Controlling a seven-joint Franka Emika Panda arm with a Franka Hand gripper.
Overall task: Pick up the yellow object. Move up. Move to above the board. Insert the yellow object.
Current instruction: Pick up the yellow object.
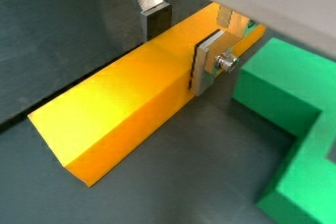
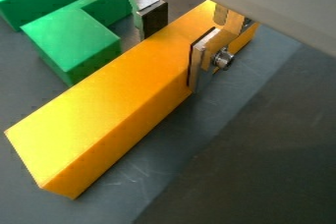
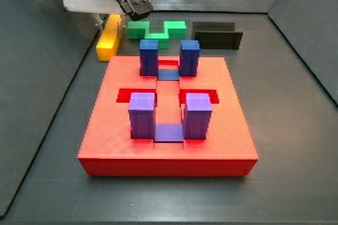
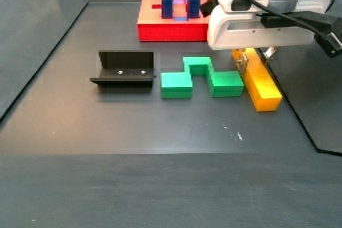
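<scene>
— Where is the gripper (image 2: 180,33) at this moment?

— I see it low over the yellow object (image 2: 125,105), near the middle of the bar; in both wrist views the silver fingers (image 1: 210,59) straddle the bar across its width, one plate flat against one long side, the dark pad of its partner (image 2: 152,17) at the opposite side; the jaws pinch the bar, as far as I can tell from the contact on the plate side.

— And the bar itself?

— It lies flat on the dark floor; in a side view (image 4: 258,80) it sits just beside the green notched block (image 4: 201,77), with the black fixture (image 4: 123,71) further along the same row; the gripper (image 4: 253,54) comes down on the bar's middle.

— The board — where does it stand?

— In a side view the board (image 3: 165,150) fills the middle of the floor, red, with blue and purple posts (image 3: 141,115) upright on it; the bar (image 3: 109,37) is beyond one far corner of it, apart from it, partly under the gripper (image 3: 117,12); the green block (image 3: 165,31) and the fixture (image 3: 218,36) lie past the board's far edge.

— Is the bar touching the green block?

— In a wrist view the green block (image 1: 296,130) is close alongside the bar (image 1: 125,105) — a dark strip of floor shows between them.
</scene>
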